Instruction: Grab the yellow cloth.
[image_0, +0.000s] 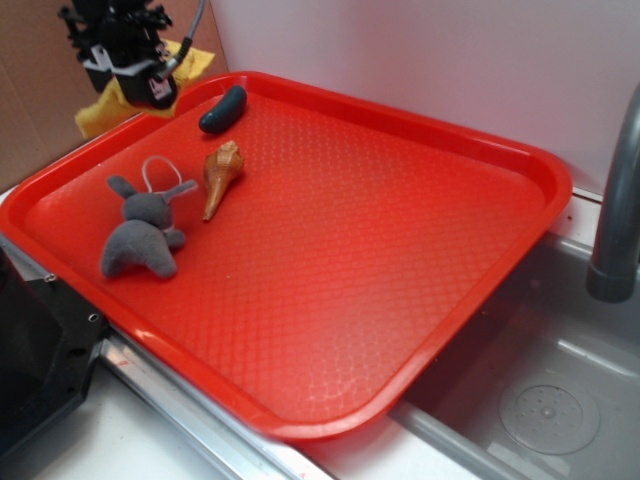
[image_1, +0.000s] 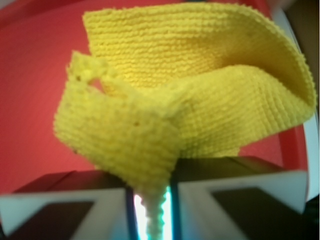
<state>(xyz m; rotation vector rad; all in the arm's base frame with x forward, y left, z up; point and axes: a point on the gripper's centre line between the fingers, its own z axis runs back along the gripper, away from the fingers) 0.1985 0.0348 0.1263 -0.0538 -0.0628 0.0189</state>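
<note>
While the gripper (image_0: 150, 88) hung over the far-left corner of the red tray (image_0: 480, 250), the yellow cloth (image_0: 105, 112) was already in its grasp, and from where I stood the job looked nearly finished. The close view from the wrist showed it best: the two fingers (image_1: 235, 205) were drawn almost together with a thin strip of the cloth (image_1: 200, 95) pinched in the narrow gap between them, and the rest of the ribbed fabric billowed out in loose folds with the tray's red surface behind it. From the room view the cloth drooped out to the left of the black gripper body, and a smaller flap stuck out on its far right side, against the brown board at the back. I judged the cloth to be lifted off the tray, though the arm hid its lower edge and I could not be sure that no corner trailed on the rim. Everything else lay apart from the grasp: a grey plush bunny (image_0: 145, 232) near the left edge, a tan seashell (image_0: 222, 175) just to its right, and a dark oblong object (image_0: 222, 108) farther back near the gripper. What remained, as I saw it, was little more than keeping the hold secure.
</note>
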